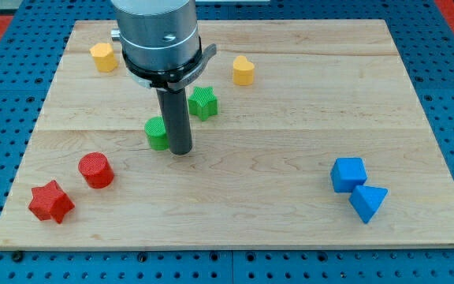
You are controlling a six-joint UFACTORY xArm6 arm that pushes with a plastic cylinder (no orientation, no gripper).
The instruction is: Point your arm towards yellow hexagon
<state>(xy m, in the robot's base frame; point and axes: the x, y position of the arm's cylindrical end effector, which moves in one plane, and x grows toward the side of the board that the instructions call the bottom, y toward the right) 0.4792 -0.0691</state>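
Observation:
The yellow hexagon (103,57) sits near the board's top left. My tip (180,151) rests on the board near the middle, well below and to the right of the hexagon. The tip stands right beside a green cylinder (156,132), on its right side, seemingly touching it. A green star (202,102) lies just above and right of the rod. The arm's grey body hides the board's top middle.
A yellow heart-shaped block (243,70) lies at the top, right of the arm. A red cylinder (96,170) and red star (50,202) sit at the bottom left. A blue cube (347,173) and blue triangle (368,203) sit at the bottom right. The wooden board (290,126) lies on a blue pegboard.

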